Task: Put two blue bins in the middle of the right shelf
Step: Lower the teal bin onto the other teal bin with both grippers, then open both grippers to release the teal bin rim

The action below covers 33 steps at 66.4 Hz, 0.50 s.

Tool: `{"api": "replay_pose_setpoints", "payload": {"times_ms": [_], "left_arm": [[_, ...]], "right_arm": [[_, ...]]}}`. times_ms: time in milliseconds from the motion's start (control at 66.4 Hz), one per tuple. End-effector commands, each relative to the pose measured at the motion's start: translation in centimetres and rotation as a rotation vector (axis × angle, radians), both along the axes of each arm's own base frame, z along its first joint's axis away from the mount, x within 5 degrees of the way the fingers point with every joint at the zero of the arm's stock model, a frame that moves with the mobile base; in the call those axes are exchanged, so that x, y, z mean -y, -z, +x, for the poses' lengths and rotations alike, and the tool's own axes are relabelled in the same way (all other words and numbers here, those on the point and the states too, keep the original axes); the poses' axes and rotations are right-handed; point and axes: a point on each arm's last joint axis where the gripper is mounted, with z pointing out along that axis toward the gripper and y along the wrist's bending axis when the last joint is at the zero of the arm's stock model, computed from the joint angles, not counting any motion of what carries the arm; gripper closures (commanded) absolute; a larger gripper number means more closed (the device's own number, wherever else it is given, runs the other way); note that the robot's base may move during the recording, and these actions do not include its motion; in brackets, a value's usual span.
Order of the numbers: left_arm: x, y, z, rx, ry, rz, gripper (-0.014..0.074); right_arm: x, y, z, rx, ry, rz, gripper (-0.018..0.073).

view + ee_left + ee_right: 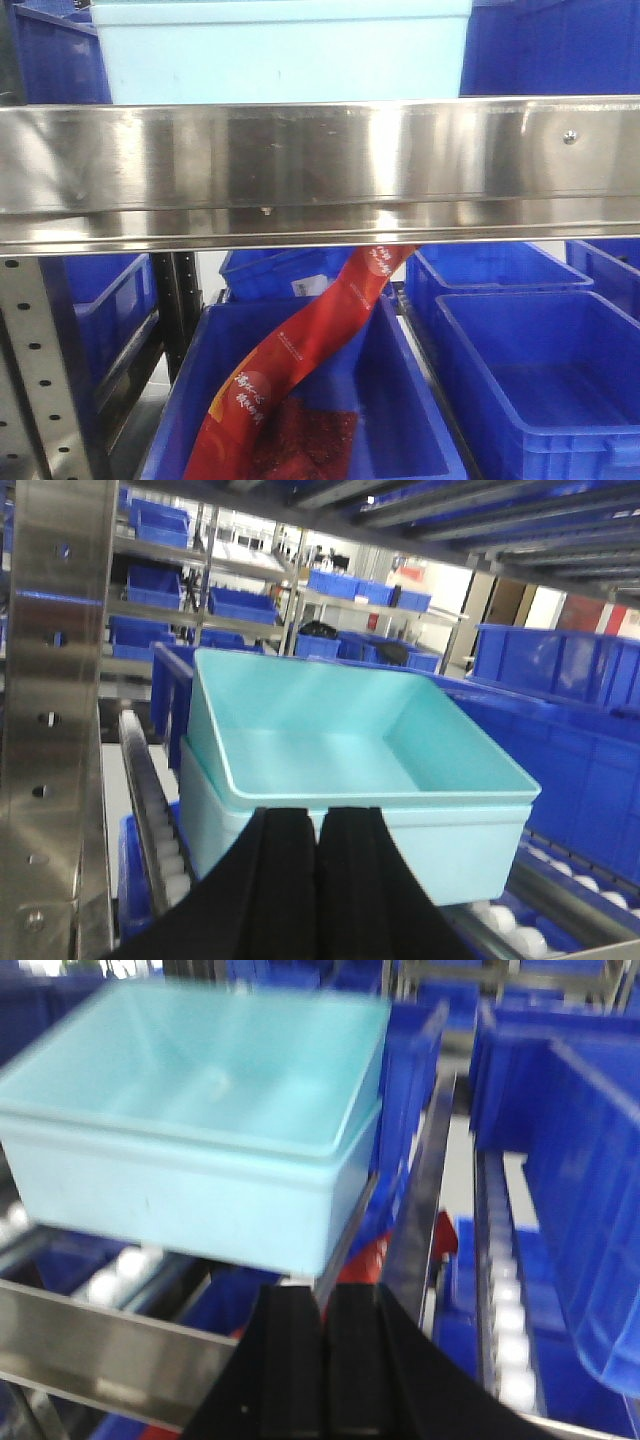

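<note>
A broad steel shelf rail (pixel 320 170) runs across the middle of the front view and hides most of what stands behind it; above it only the lower front wall of the light blue bins (pixel 285 50) shows, cut off at the top edge. The wrist views show more: two pale turquoise bins nested one inside the other (pixel 350 770), resting on the shelf's white rollers (pixel 160 850) with dark blue crates (pixel 590 770) just beside them on the right side of that view. In the left wrist view the left gripper (pixel 320 880) sits close to the near wall of the stack, its black jaws pressed together with only a thin seam between them and nothing in them; whether the tips touch the bin wall cannot be told. The right wrist view is blurred; the right gripper (pixel 322 1360) is below the stack's near corner (pixel 200 1150), jaws likewise clenched on nothing. Below the rail, in the front view, a red printed strip (pixel 300 350) trails down into a dark blue crate (pixel 400 400), its upper end hidden behind the rail. A perforated upright post (pixel 35 370) stands at the left.
</note>
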Motion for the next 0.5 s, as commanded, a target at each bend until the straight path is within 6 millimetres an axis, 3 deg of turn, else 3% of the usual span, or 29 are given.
{"api": "replay_pose_setpoints", "payload": {"times_ms": [0,196,482], "left_arm": [[0.0,-0.2,-0.3,0.023,0.008,-0.009,0.0707],[0.0,-0.2,-0.3,0.023,0.008,-0.009,0.0707],[0.0,-0.2,-0.3,0.023,0.008,-0.009,0.0707]], "right_arm": [[0.5,-0.6,-0.9,0.064,-0.003,0.007,0.0726],[1.0,-1.2,-2.0,0.123,-0.012,0.035,0.0726],[1.0,-1.2,-2.1,0.136,-0.020,0.039,0.0726]]}}
